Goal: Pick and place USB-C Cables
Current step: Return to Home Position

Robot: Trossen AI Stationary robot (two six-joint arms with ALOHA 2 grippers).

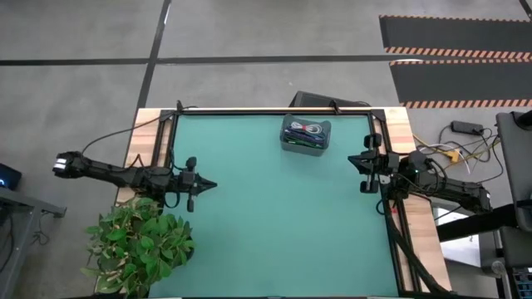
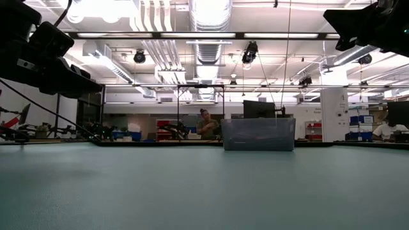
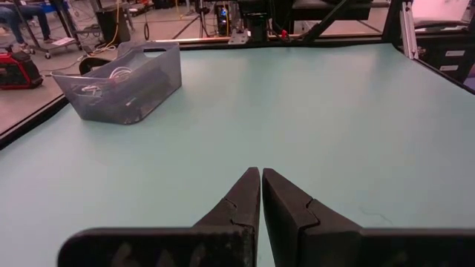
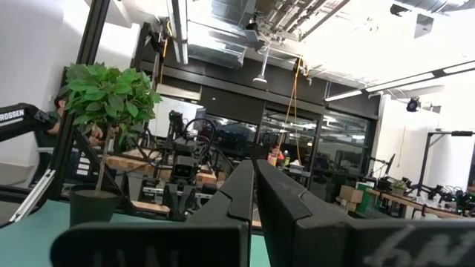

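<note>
The USB-C cables (image 1: 306, 130) lie as small coiled bundles inside the grey translucent bin (image 1: 305, 135), which stands on the green mat near the table's far edge. A white bundle (image 3: 119, 73) shows through the bin's open top in the left wrist view; the bin (image 2: 258, 134) also stands far off in the low view. My left gripper (image 1: 209, 185) hovers shut over the mat's left side, pointing right, well away from the bin. My right gripper (image 1: 356, 159) is shut at the mat's right edge, pointing left, level with the room beyond.
A potted green plant (image 1: 137, 242) stands at the table's near left corner, beside my left arm. A black frame rail (image 1: 274, 110) runs along the table's far edge behind the bin. Bare green mat (image 1: 283, 224) fills the middle and near side.
</note>
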